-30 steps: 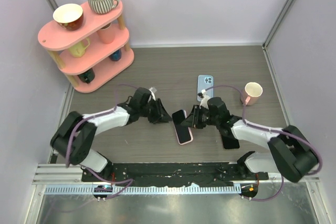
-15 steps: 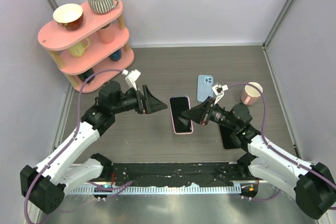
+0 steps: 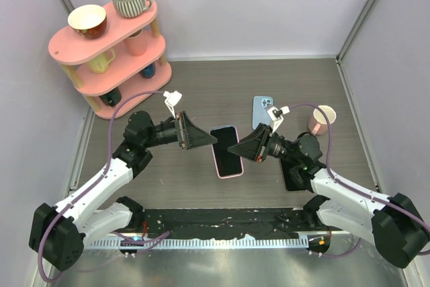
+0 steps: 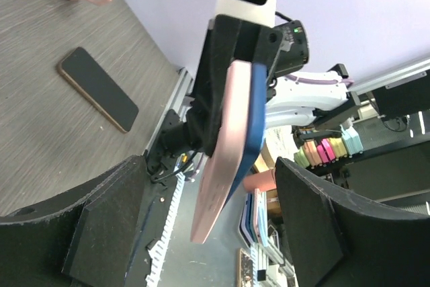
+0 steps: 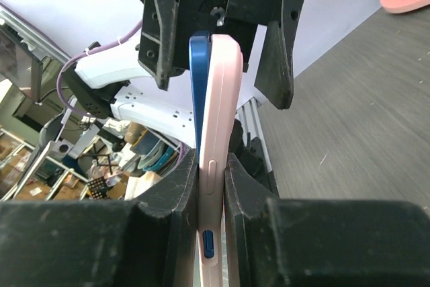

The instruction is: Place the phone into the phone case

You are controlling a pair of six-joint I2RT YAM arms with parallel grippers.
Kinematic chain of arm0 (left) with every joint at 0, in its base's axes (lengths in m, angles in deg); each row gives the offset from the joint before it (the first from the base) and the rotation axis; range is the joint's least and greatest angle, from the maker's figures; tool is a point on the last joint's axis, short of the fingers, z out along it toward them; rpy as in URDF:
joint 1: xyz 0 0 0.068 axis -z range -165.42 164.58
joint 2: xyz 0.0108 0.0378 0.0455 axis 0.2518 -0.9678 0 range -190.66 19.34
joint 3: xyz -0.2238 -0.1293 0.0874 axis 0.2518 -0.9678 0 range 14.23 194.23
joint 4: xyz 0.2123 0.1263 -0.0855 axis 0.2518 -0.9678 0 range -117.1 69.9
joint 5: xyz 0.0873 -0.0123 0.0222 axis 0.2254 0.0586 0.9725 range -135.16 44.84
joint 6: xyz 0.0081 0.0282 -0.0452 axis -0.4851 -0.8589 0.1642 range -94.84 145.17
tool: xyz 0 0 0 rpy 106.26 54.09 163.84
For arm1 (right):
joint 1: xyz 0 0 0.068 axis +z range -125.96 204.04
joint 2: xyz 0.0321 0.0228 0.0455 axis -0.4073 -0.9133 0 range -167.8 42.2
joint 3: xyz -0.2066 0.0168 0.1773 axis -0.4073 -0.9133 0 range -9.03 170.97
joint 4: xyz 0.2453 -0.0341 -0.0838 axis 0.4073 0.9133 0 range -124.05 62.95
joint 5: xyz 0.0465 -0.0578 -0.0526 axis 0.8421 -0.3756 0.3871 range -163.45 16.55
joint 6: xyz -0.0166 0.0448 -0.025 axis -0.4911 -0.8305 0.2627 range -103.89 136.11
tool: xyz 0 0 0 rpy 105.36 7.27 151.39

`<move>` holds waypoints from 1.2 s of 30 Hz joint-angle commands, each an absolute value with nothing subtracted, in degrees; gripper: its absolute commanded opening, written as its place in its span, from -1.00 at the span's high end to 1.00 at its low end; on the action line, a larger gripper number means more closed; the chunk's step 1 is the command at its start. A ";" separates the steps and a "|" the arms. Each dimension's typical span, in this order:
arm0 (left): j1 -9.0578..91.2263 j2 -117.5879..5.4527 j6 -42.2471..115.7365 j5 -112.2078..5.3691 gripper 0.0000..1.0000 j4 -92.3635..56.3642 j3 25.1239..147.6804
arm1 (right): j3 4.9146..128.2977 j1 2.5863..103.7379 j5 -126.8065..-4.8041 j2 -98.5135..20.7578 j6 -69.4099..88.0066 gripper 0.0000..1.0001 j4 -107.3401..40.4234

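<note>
Right now the phone [image 5: 197, 92], blue along its edge, is up off the bench [image 3: 201, 92], lying against the pink phone case [image 5: 220, 119]. From above the dark screen shows with a pink border round it, roughly midway between the two arms. In both wrist views the blue edge stands a little proud of the case along one side, so I cannot tell whether it is fully seated.

My right hand [image 5: 209, 166] has the pair pinched edge-on. One of its fingers [image 5: 168, 199] presses the phone's side and the other presses the case, with no gap showing.

My left hand [image 3: 205, 138] faces it from the other side with its jaws spread wide and nothing in them. Through the left wrist camera its fingers [image 4: 107, 233] flank the cased phone. The right wrist camera shows the far end of the pair lined up with that gap, neither pad touching it as far as I can see.

On the bench beyond, a spare blue phone [image 3: 263, 109] lies with its camera side up, just behind the right hand. A dark phone [image 3: 293, 178] lies flat, partly under the right arm. A pink mug [image 3: 324, 119] stands further right. Well off at the back left is a pink three-tier shelf [image 3: 107, 52] carrying several mugs.
</note>
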State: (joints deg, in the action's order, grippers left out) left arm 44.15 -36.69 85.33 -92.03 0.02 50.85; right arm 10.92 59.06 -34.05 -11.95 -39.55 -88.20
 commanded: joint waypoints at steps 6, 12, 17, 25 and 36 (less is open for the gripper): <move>43.94 -36.47 86.60 -94.38 -0.48 5.74 50.53 | 11.72 61.92 -34.33 -13.96 -42.69 0.98 -99.45; 43.94 -36.29 85.81 -93.23 0.14 4.42 50.62 | 11.45 62.35 -34.95 -13.43 -40.93 0.93 -96.28; 43.94 -37.26 85.55 -93.67 0.64 4.15 50.36 | 12.06 62.44 -36.09 -13.17 -39.79 0.64 -92.52; 43.94 -37.26 82.30 -93.50 1.00 -0.50 51.06 | 13.91 62.88 -37.24 -14.04 -38.38 0.25 -88.72; 43.94 -37.26 81.15 -95.43 1.00 -1.91 51.06 | 16.55 63.06 -36.00 -18.00 -41.28 0.98 -94.52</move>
State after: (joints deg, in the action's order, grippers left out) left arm 43.84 -37.63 82.31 -94.08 -1.19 50.42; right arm 12.60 62.65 -35.89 -18.20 -40.77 -86.67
